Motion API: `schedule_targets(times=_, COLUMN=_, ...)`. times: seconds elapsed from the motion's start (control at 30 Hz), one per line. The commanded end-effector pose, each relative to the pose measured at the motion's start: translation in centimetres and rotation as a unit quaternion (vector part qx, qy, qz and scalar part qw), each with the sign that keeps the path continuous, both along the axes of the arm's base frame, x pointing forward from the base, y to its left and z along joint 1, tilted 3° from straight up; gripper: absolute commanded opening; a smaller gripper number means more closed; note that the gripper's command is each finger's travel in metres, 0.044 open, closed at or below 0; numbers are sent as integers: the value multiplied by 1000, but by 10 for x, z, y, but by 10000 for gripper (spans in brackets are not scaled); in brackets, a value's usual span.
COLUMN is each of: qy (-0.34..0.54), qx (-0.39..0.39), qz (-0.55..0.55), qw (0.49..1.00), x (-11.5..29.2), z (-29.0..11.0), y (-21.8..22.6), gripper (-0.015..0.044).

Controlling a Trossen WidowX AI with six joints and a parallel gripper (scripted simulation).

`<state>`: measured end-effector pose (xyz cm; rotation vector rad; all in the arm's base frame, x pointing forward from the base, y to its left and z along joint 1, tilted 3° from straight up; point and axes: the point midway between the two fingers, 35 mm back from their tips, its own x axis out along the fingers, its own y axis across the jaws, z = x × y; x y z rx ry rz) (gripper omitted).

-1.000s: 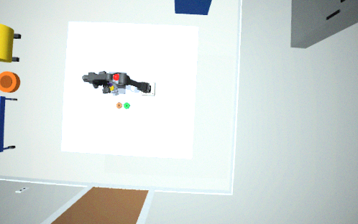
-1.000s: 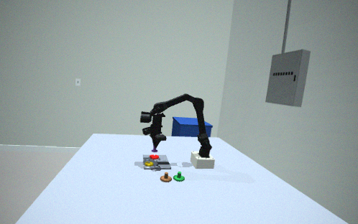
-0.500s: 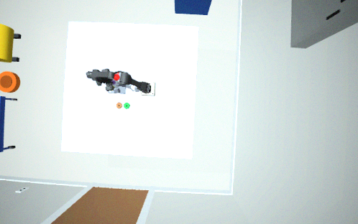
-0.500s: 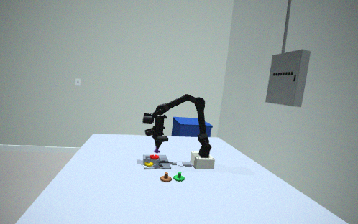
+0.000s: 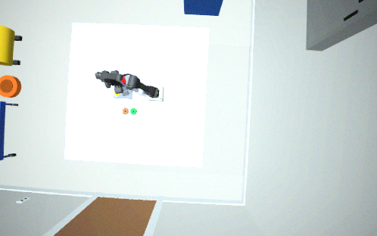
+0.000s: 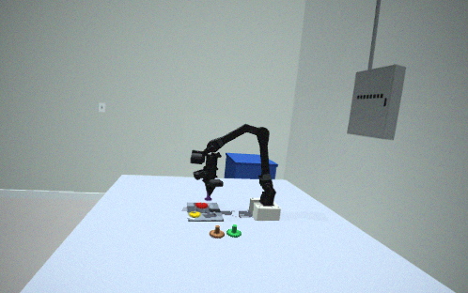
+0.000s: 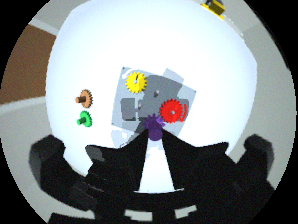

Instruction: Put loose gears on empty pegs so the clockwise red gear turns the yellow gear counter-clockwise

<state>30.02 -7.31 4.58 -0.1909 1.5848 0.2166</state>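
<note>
The grey board (image 7: 117, 107) (image 6: 207, 219) lies flat on the table. The red gear (image 7: 173, 108) (image 6: 201, 205) (image 5: 123, 80) and the yellow gear with a black stripe (image 7: 136, 82) (image 6: 194, 214) (image 5: 116, 94) sit on it. Short pegs show between them in the wrist view, partly in shadow. My gripper (image 7: 154, 131) (image 6: 208, 195) is shut on the purple gear (image 7: 154, 121) (image 6: 208, 199), holding it by its stem above the board, beside the red gear in the wrist view. The orange-brown gear (image 7: 86, 99) (image 6: 216, 233) (image 5: 125, 111) and the green gear (image 7: 86, 119) (image 6: 234, 232) (image 5: 133, 111) stand loose on the table, stems up.
The arm's pale base (image 6: 265, 211) (image 5: 160, 94) stands right of the board in the top and exterior views. The arm arches from it over the board and hides part of it in the top view. Arm shadows fall on the board.
</note>
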Motion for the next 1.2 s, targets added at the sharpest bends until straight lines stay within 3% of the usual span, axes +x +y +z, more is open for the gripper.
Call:
schedule_targets(times=0.0, qy=1, qx=-2, qz=2, qw=1000, x=-5, z=-3, y=-4, gripper=0)
schedule_targets(times=0.8, qy=1, qx=-2, qz=7, qw=1000, x=-5, z=-2, y=-5, gripper=0)
schedule_targets(times=1.17, qy=0, qx=1, qz=104, qw=995, x=-6, z=-16, y=-4, gripper=0)
